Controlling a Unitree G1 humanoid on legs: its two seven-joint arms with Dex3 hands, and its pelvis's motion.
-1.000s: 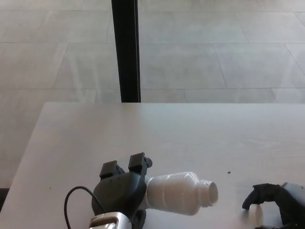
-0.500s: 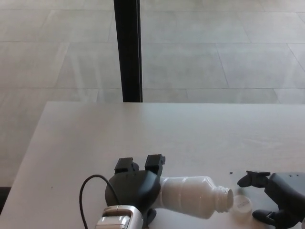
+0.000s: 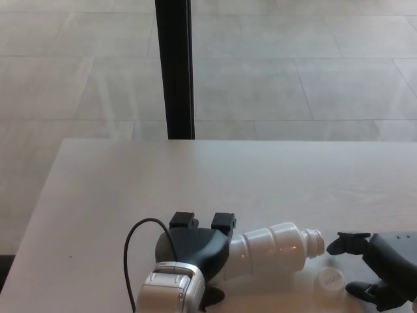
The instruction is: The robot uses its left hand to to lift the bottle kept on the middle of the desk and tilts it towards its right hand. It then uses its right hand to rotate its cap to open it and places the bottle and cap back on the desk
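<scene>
1. Our left hand [image 3: 195, 251], black with thick fingers on a silver-cuffed wrist, is wrapped around the base end of the white plastic bottle [image 3: 277, 246]; two knuckles show at the back of the hand, left of the visible body.

2. The bottle lies nearly on its side in that grip, near the front edge of the pale grey desk [image 3: 195, 176], with its threaded neck pointing toward our right. We judge it is held this way so the mouth faces the other hand, as the task asks.

3. The neck is bare and open. The small round white cap [image 3: 330, 279] lies flat on the desk just below and beside the mouth, so the unscrewing looks done.

4. Our right hand [image 3: 381, 270] sits at the picture's lower right corner, just past the cap and close to the bottle's mouth. Its fingers are spread, one above and one below, with nothing between them; the cap lies free beside them.

5. We cannot tell whether the bottle's lower side touches the desk or hangs just above it.

6. What remains, as we judge it, is to leave the bottle on its side on the desk and draw our hands away.

7. A black cable [image 3: 133, 248] loops out from the left wrist over the desk, well away from the bottle's mouth.
</scene>
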